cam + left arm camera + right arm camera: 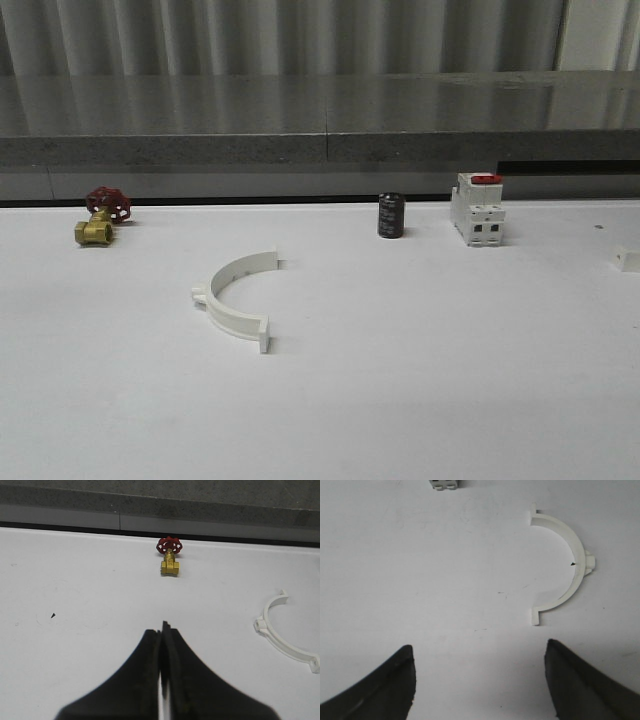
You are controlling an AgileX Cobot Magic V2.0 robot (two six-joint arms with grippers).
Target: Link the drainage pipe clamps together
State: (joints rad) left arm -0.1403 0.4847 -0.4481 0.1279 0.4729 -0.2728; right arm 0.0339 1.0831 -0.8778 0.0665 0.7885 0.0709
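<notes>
A white plastic half-ring clamp band [237, 297] is lying flat on the smooth matte white desk [420, 380], left of the middle, its open side facing right and slightly toward the far edge. Its thin curved wall is standing on edge, with small square tabs jutting outward at both ends and a little lug at the middle of the arc. In the left wrist view the same band [282, 632] is sitting off to the side of the left gripper [161, 645], whose two black, tapering fingers are pressed together with nothing between them. They are hovering over bare desk, well apart from the band.

In the right wrist view a second white half-ring band [562, 568] is lying flat on the desk ahead of the right gripper [480, 680], its smooth inner curve catching a soft shadow. That gripper's dark rounded fingers [385, 687] are spread wide apart, holding nothing and not touching the band.

Along the desk's far edge, a small brass valve with a red handwheel [101, 215] is resting near the left corner. A glossy black cylinder [391, 215] is standing upright toward the right, and just to the right of it a white boxy switch with a red top [477, 208] is standing too. One end of the second band is showing at the right edge.
</notes>
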